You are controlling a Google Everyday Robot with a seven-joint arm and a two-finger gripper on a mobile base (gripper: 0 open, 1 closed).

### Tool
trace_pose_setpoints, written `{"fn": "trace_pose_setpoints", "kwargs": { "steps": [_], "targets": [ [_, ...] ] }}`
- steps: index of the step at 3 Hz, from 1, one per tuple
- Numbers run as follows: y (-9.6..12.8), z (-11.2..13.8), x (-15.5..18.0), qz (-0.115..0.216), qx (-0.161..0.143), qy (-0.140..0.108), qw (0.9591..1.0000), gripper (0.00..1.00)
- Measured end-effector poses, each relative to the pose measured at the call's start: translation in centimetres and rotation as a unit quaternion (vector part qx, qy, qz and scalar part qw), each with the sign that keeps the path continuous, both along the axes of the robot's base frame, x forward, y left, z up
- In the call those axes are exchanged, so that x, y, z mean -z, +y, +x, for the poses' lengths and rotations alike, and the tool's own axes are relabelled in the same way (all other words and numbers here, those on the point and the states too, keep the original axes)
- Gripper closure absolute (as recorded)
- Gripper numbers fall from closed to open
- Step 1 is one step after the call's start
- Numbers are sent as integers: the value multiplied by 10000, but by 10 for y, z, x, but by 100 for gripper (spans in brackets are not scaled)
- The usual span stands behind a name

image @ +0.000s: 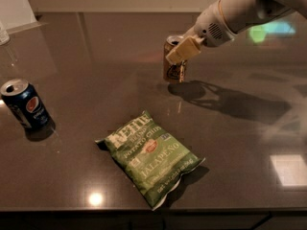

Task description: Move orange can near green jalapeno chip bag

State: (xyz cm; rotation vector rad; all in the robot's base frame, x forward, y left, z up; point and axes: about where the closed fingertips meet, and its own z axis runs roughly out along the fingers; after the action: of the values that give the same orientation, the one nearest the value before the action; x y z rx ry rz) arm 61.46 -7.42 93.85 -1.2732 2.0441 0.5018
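**Gripper clamped on the orange can, chip bag lying nearer the front edge**

At the far left of the dark, glossy table (pixel 96 56) a blue soda can (pixel 25 104) stands upright, its opened top showing. It is well apart from everything else.

Toward the middle, close to the table's front edge, the green chip bag (pixel 151 163) lies flat with its printed face up. It is turned at an angle, one corner pointing to the back left and the other to the front right.

Behind the bag and a little to its right is the orange can (pixel 175 74), upright and held just above the table, far back. There is open tabletop between it and the bag, and the two do not touch.

The gripper (pixel 176 55) is at the can's upper half. One pale finger lies across the front of the can near the rim, while the other is hidden behind it, so the gripper is closed on the can.

The white arm (pixel 240 8) reaches in from the upper right corner, and its shadow falls on the table to the right of the can.
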Motion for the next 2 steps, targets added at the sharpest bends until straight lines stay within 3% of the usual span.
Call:
{"fn": "trace_pose_setpoints", "kwargs": {
  "steps": [2],
  "targets": [
    [0, -42, 13, 65, 73, 61, 9999, 100]
  ]
}}
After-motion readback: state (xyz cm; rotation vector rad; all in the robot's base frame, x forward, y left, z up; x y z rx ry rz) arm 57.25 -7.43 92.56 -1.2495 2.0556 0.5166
